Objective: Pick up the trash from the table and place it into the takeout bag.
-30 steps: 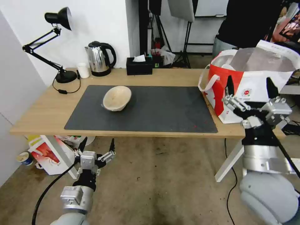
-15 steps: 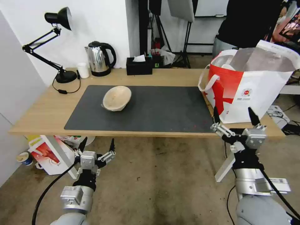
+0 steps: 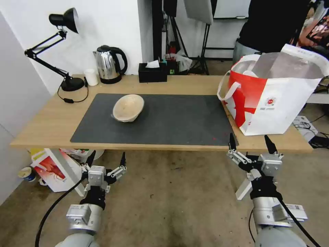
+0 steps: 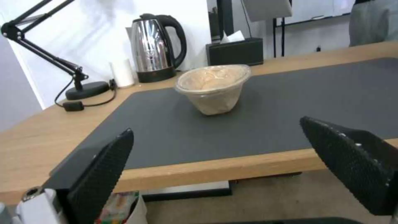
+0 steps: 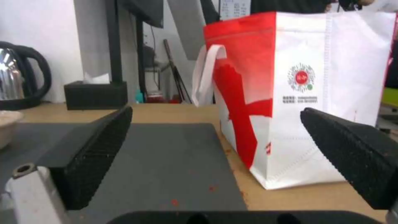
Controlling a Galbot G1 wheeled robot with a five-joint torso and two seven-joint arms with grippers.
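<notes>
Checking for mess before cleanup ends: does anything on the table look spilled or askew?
Yes. The beige bowl sits upright on the dark mat, its opening level. Small red specks dot the mat near the takeout bag.

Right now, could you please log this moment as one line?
left gripper: open, idle | right gripper: open, below table edge | bowl: on mat | bag: upright

No legible text anywhere.

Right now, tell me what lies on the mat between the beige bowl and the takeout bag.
Nothing stands there: in the head view the dark grey mat runs bare from the beige bowl to the takeout bag, apart from a few small red specks near its front right corner.
</notes>
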